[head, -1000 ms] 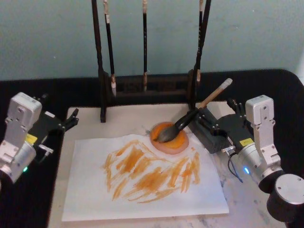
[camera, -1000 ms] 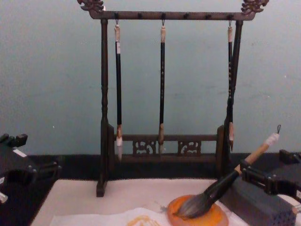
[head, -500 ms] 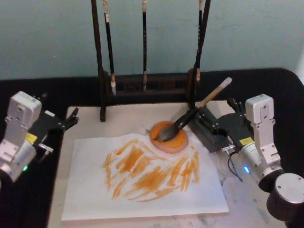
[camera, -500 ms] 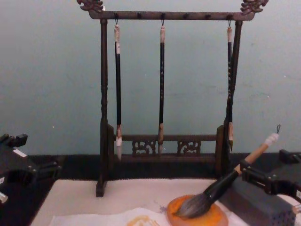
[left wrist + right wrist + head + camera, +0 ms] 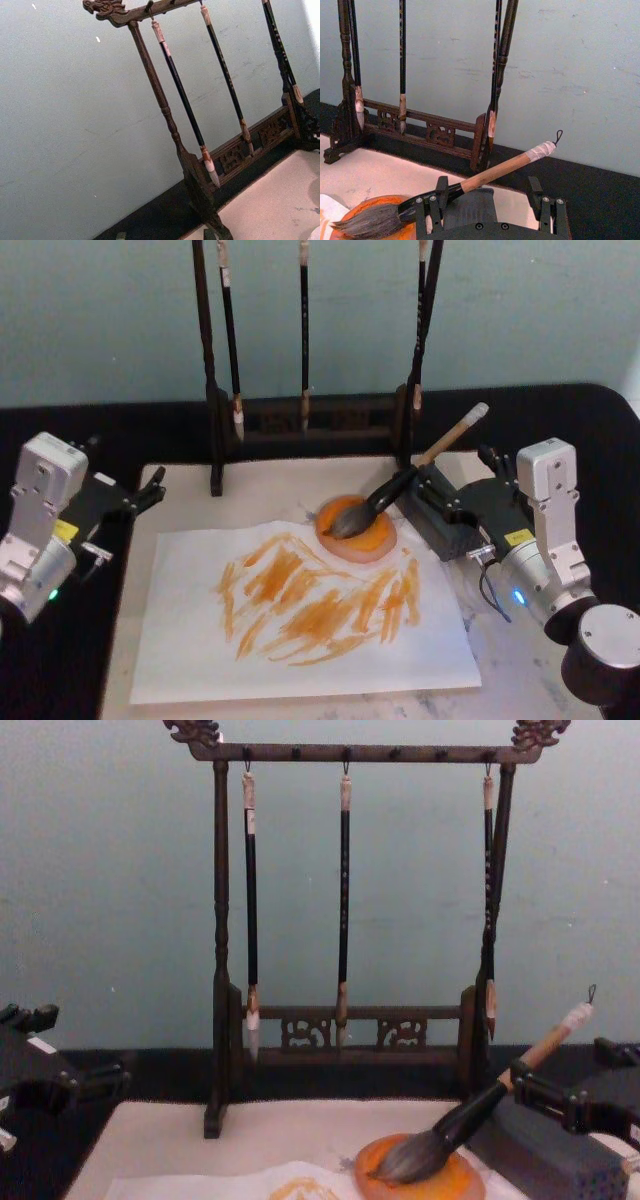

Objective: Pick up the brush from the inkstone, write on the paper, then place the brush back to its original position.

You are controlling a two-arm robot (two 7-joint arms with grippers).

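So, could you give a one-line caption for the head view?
Brush resting in the orange inkstone beside the painted paper, open right tool at its handle.

A calligraphy practice station set up as a robot test bench: a carved dark wooden brush stand [image 5: 345, 920] with three thin hanging brushes [image 5: 343, 900] rises before a plain pale blue-green wall [image 5: 110, 880], and a beige felt mat [image 5: 270, 490] lies on a black tabletop [image 5: 120, 425], with a paint-streaked paper [image 5: 300, 610] on it.
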